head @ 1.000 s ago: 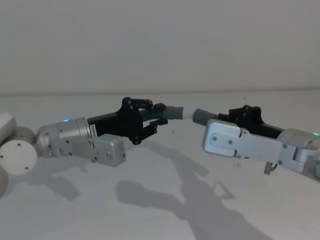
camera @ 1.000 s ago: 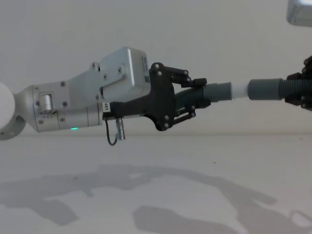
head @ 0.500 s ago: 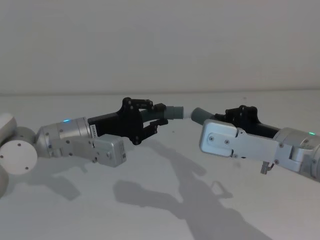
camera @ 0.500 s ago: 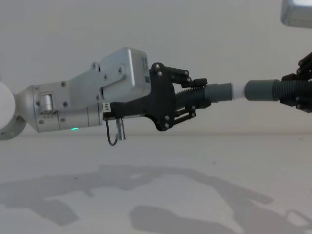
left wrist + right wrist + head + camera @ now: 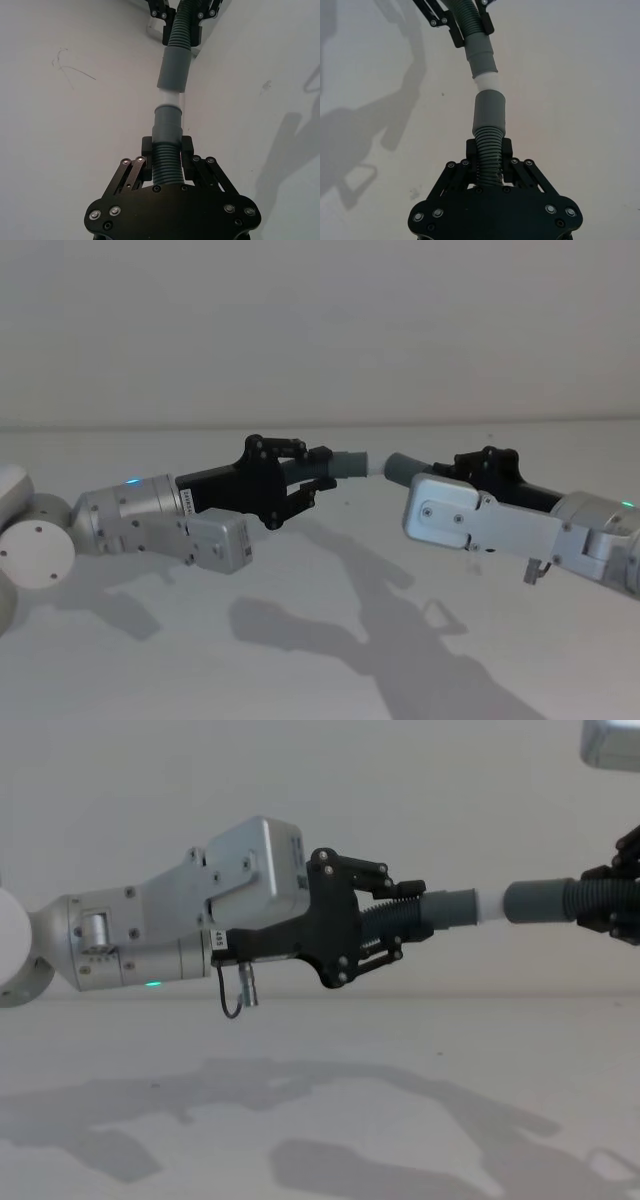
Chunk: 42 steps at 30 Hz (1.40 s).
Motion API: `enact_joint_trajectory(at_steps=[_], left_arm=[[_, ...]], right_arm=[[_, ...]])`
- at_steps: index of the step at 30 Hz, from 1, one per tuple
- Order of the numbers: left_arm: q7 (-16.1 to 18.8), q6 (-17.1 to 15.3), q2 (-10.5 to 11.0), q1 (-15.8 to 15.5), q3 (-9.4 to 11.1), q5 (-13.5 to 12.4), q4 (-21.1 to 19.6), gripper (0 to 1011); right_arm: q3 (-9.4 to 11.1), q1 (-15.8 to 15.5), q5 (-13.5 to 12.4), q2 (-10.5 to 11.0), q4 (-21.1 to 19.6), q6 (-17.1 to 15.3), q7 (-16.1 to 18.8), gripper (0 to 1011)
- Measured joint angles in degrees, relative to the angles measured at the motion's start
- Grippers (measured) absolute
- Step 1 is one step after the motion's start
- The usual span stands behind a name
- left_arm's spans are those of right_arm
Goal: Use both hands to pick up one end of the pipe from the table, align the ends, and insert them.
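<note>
Two pipe pieces, left gripper (image 5: 412, 908) pinching one (image 5: 447, 907), right gripper (image 5: 489, 156) pinching the other (image 5: 540, 901), tips meeting.

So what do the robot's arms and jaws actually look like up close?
Both arms are silver-grey metal with boxy and rounded housings and visible screws. The left arm carries a small green light, a white label and a short looped black cable. Each gripper, left and right, is black plastic linkage studded with silver screws.

A plain grey wall (image 5: 320, 330) rises behind the white surface, which carries soft shadows.
</note>
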<state>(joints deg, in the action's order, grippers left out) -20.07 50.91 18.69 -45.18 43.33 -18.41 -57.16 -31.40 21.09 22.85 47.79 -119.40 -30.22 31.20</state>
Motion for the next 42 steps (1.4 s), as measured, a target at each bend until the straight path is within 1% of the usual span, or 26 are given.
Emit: enact_joint_trajectory(at_steps=[9,14,34,42], left_arm=[[0.01,0.01,-0.01,0.0,-0.01,0.0,0.0,302],[0.01,0.01,0.0,0.0,0.0,0.0,0.0,302],[0.0,-0.02,0.0,0.0,0.0,-0.02,0.01,302],[0.0,-0.02,0.0,0.0,0.0,-0.01,0.01,302]], right_arm=[[1.49,-0.8,-0.08,-0.16,0.03,0.85,-0.93,244],[1.89,-0.9,-0.09,-0.38,0.44,1.31,-1.14,244],[2.01,-0.31,-0.09,-1.74,3.39,3.54,0.22,244],[2.75,-0.66,-0.49,-2.39,3.96,4.35,0.41,244]])
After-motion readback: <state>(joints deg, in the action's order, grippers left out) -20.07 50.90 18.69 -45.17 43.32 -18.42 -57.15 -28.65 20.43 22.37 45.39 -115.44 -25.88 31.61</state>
